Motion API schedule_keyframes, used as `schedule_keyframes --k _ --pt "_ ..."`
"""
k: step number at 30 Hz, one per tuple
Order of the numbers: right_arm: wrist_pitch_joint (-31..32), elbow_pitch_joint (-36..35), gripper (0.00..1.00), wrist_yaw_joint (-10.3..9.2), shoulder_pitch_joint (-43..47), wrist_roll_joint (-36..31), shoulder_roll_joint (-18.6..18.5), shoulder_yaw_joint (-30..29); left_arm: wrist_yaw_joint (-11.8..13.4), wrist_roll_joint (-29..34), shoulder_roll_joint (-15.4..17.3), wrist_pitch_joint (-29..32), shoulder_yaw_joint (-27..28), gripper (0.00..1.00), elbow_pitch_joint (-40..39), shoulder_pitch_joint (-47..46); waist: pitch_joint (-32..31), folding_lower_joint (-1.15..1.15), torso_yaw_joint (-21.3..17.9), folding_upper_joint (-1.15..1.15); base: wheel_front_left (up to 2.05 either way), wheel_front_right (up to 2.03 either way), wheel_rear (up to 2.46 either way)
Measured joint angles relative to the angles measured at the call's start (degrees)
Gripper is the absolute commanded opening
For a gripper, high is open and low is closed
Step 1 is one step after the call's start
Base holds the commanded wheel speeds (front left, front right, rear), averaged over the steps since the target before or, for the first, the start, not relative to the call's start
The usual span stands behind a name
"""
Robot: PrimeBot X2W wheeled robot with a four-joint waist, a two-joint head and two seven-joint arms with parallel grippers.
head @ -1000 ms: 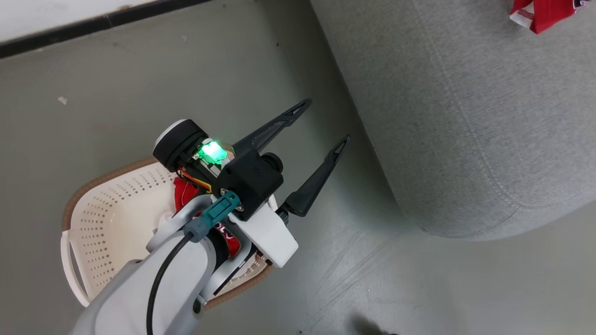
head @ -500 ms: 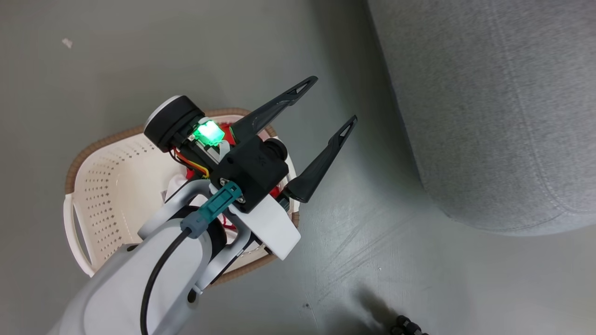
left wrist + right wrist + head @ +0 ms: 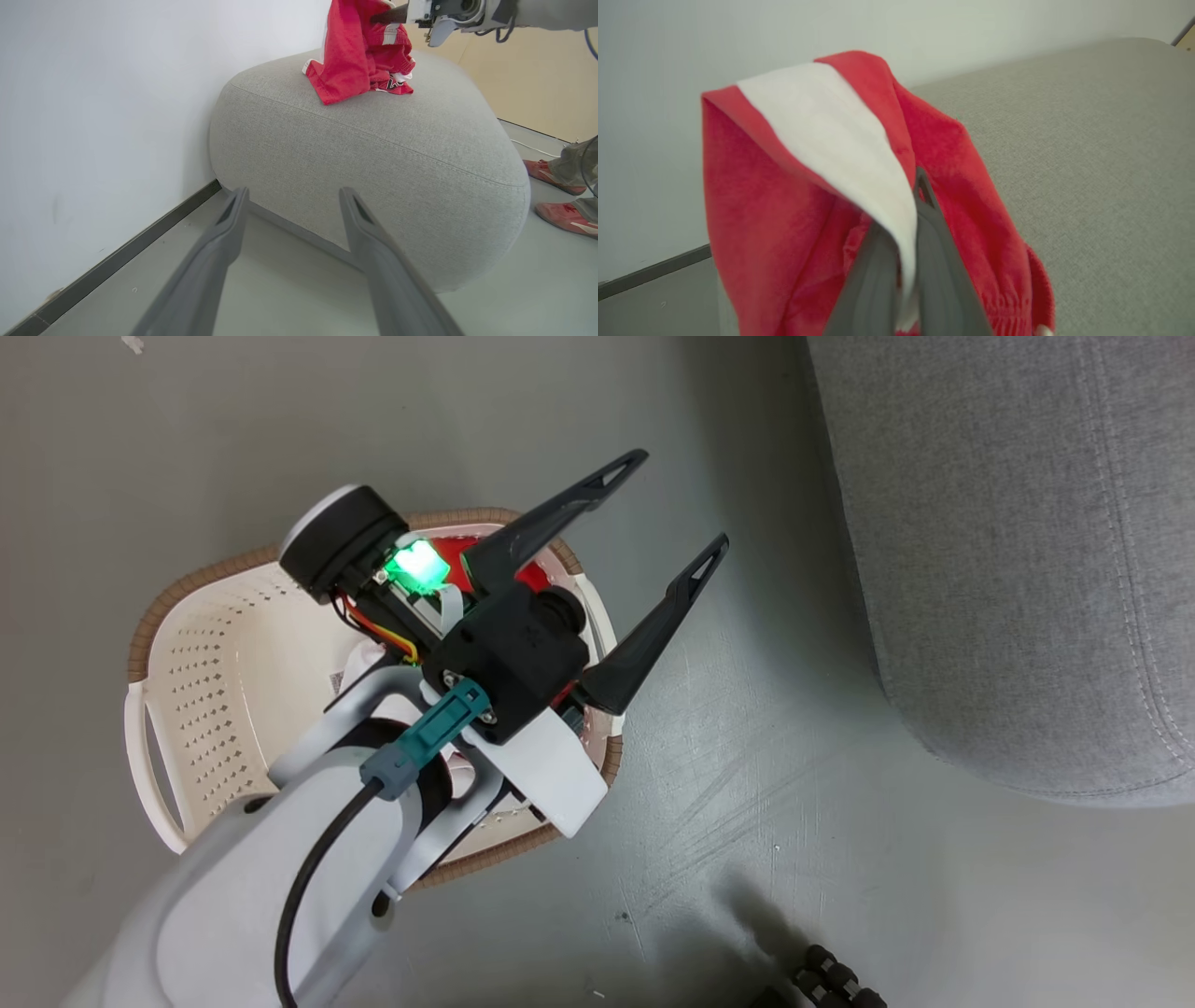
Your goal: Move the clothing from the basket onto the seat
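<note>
Grey floor (image 3: 280, 429); centre-left, cream perforated brown-rimmed plastic basket (image 3: 215, 681) beneath released, empty left tool. Upper centre of left wrist view: red white-banded garment (image 3: 355, 60) over grey fabric sofa (image 3: 373, 154), clenched in right tool (image 3: 917, 196).

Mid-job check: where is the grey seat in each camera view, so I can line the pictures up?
Head view: seat, right side, top to lower right.
Left wrist view: seat, centre, under the red garment.
Right wrist view: seat, right half, behind the red garment.
Shared landmark: the grey floor beside it.
</note>
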Motion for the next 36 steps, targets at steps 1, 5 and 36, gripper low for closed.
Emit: schedule_keyframes --k 1,5,36 --pt "0.6 0.8 0.0 0.0 -0.4 0.0 0.0 -0.5 -0.2 0.2 0.0 0.0 0.1 1.0 0.0 -0.3 0.2 0.0 0.1 0.0 0.0 0.0 0.0" --pt "1.7 2.4 0.15 0.0 -1.3 -0.2 0.1 -1.5 -0.3 0.3 0.5 -0.4 0.3 1.0 0.4 -0.5 0.6 0.0 0.2 0.0 0.0 0.0 0.0" --pt "-2.5 -6.3 1.0 0.02 5.0 1.0 7.6 4.0 1.2 0.0 0.8 -7.5 4.5 1.0 3.7 1.3 -6.5 0.0 -0.5 0.0 0.0 0.0 0.0"
